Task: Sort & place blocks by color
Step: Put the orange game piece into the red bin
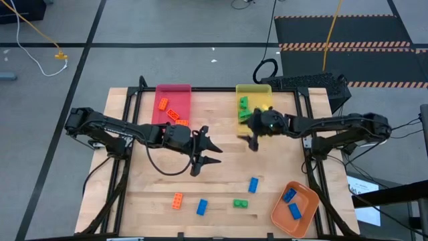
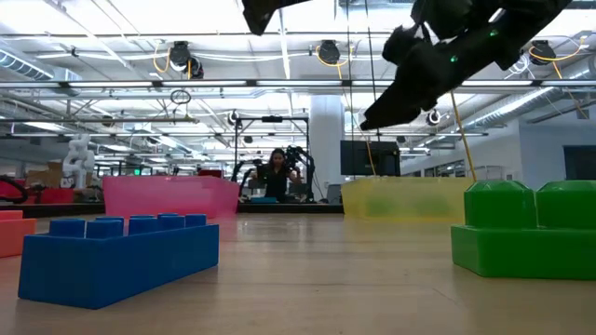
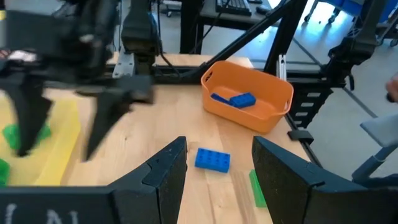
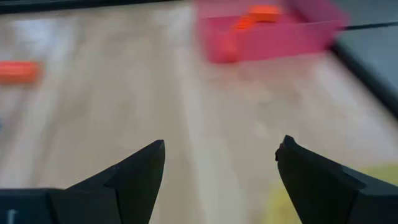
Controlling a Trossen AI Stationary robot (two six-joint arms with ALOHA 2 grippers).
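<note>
Beyond the wooden table (image 1: 221,171), a seated person (image 2: 277,177); both tools gape empty.

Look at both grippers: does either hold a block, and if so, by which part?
Neither does. The left gripper is open above the table with a blue block lying beyond it; the right gripper is open and empty by the yellow tray.

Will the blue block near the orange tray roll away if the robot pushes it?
Probably not. The blue block lies flat on its wide face, so it would likely slide on the smooth wooden table. It looks like hard plastic, so it probably won't bend.
</note>
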